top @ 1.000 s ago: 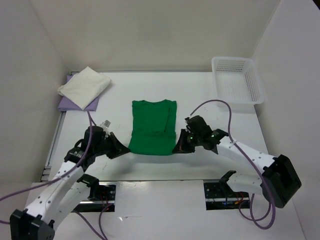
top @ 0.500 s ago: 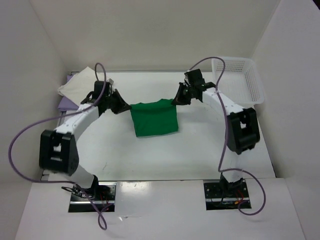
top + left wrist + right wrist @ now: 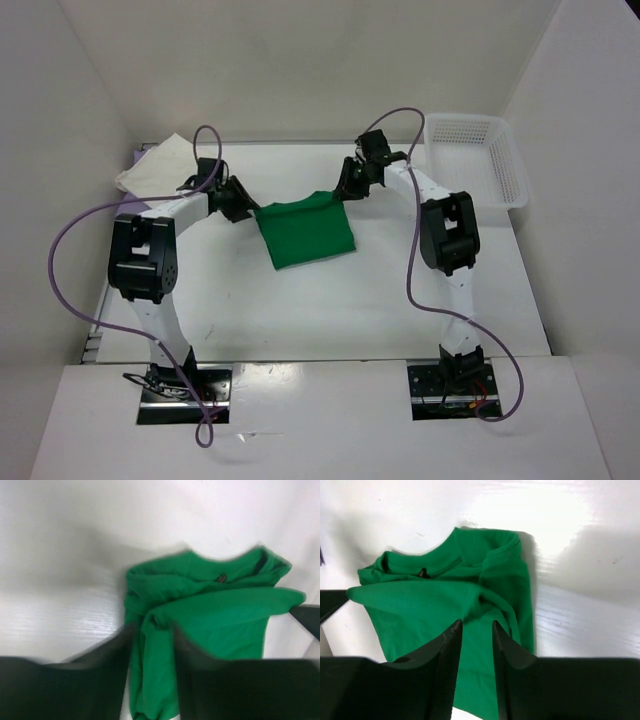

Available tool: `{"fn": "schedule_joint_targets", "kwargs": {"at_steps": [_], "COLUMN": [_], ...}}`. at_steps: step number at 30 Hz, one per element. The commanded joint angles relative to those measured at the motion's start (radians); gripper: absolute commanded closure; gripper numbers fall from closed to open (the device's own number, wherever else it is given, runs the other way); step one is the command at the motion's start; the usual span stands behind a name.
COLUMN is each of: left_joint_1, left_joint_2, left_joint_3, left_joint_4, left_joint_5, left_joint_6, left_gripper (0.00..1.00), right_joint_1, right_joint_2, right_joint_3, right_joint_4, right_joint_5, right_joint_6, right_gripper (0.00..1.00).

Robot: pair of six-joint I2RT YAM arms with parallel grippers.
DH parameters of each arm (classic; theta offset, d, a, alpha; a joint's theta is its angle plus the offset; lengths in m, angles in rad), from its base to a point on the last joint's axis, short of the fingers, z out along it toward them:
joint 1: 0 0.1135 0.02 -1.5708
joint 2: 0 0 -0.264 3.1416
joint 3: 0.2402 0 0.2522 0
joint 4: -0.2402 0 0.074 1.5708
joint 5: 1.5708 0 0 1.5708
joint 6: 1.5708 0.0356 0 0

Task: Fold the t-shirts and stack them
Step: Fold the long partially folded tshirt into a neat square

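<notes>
The green t-shirt lies folded in half in the middle of the table, a little askew. My left gripper is at its far left corner and my right gripper at its far right corner. In the left wrist view, which is blurred, the left gripper has its jaws apart, with a fold of the green t-shirt showing in the gap. The right gripper also stands open over the green t-shirt. The cream t-shirt lies folded at the back left on the lavender one, which is mostly hidden.
A white lattice basket stands at the back right corner. White walls close in the table at the left, the back and the right. Both arms stretch far forward over the table, with purple cables looping above them.
Both grippers carried the near edge of the green t-shirt away to the far side, folding it in half. Their jaws, shut on the cloth before, now stand apart.
</notes>
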Motion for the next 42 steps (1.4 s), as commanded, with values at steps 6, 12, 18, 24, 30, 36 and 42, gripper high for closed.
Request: {"fn": "schedule_joint_targets", "kwargs": {"at_steps": [6, 12, 18, 24, 30, 36, 42], "left_joint_1": [0.015, -0.21, -0.264, -0.264, -0.264, -0.188, -0.069], "left_joint_2": [-0.198, -0.198, -0.158, -0.181, -0.291, -0.441, -0.39], "left_joint_3": [0.022, -0.149, -0.279, -0.349, -0.415, -0.458, -0.484], "left_joint_4": [0.099, 0.206, 0.273, 0.273, 0.227, 0.138, 0.171], "left_joint_5": [0.011, 0.089, 0.087, 0.087, 0.055, 0.028, 0.042], "left_joint_6": [-0.018, -0.094, -0.137, -0.128, -0.105, -0.061, -0.027], "left_gripper": [0.51, 0.57, 0.6, 0.57, 0.54, 0.31, 0.27], "right_joint_1": [-0.013, 0.024, 0.058, 0.058, 0.058, 0.058, 0.058], "right_joint_2": [-0.162, -0.175, -0.032, 0.112, 0.234, 0.245, 0.047], "right_joint_3": [-0.004, -0.145, -0.054, 0.129, 0.223, 0.201, 0.171], "right_joint_4": [0.02, 0.076, 0.067, 0.047, 0.047, 0.051, 0.042], "right_joint_5": [0.013, -0.063, -0.135, -0.156, -0.191, -0.204, -0.193], "right_joint_6": [-0.022, -0.022, -0.022, -0.004, 0.038, 0.038, 0.027], "right_gripper": [0.57, 0.98, 1.0, 1.0, 1.0, 1.0, 0.61]}}
